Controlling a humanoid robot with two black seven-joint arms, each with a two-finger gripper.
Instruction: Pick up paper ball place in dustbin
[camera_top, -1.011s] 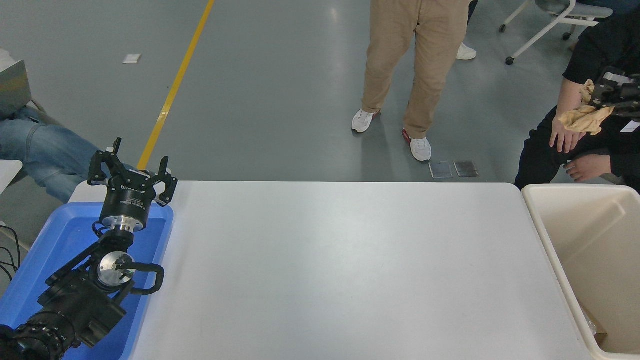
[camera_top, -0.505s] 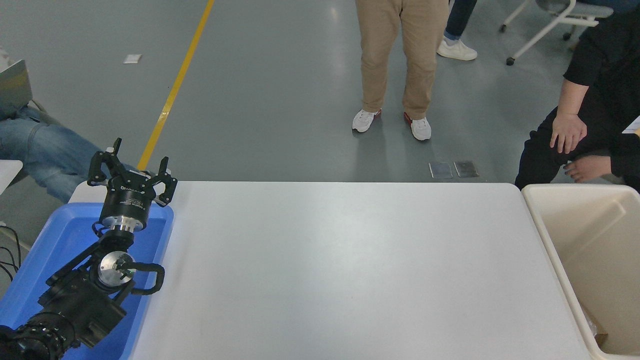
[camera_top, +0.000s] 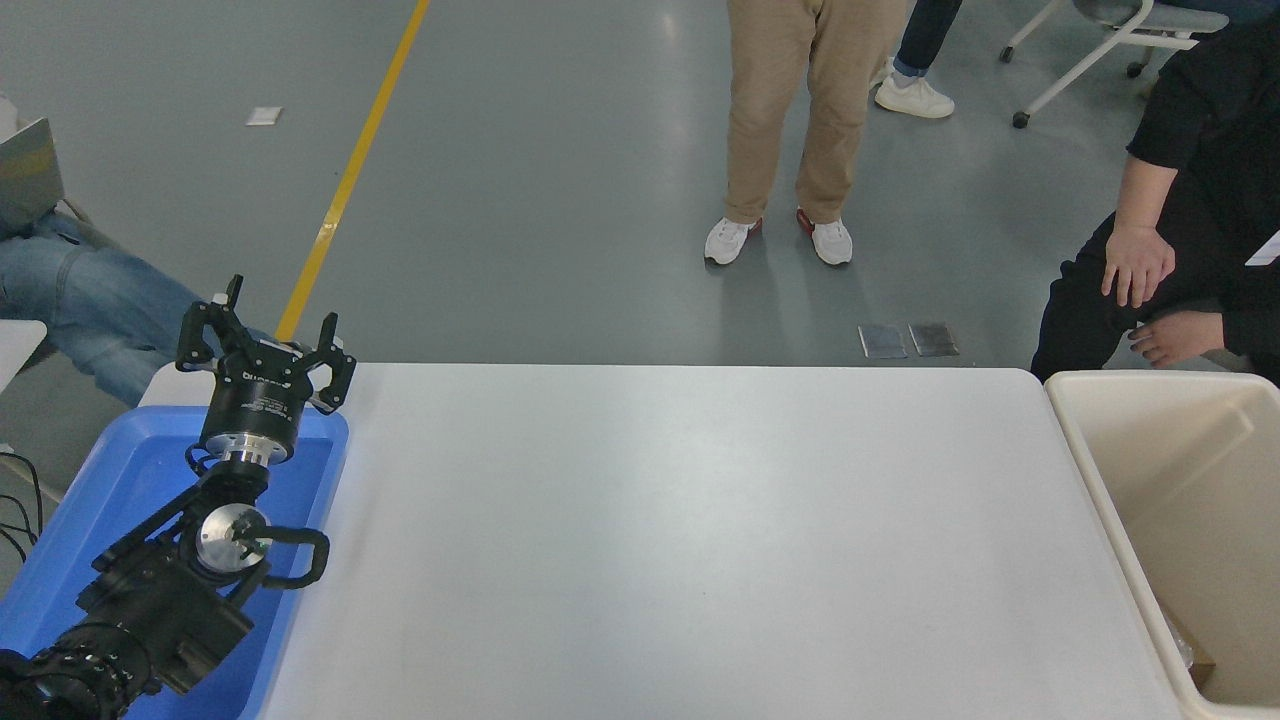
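Your left arm sits parked at the lower left, stretched over the blue tray (camera_top: 110, 470), and its left gripper (camera_top: 265, 345) hangs above the tray's far edge with the jaws spread wide and nothing between them. Your right arm is out of the picture, so you get no reading on its jaws from here.

You will not find the paper ball anywhere on the bench (camera_top: 680, 540). The dustbin (camera_top: 1100, 480) stands just beside the bench's right end, its thick cream rim close along the bench edge. Look down into its near corner at the lower right and you can make out a scrap of something brown with a bit of clear material by it, but it is too small and too cut off by the frame to say whether that is the ball.

Beyond the bench's far side, a person in tan trousers (camera_top: 800, 110) and white shoes stands on the grey floor, with a second person's white shoe (camera_top: 913, 97) just behind. At the upper right, a seated person in black rests a hand (camera_top: 1137, 268) on a knee, close to the dustbin's far corner. At the left edge you see a leg in blue jeans (camera_top: 80, 300), and a yellow line (camera_top: 350, 170) runs along the floor.
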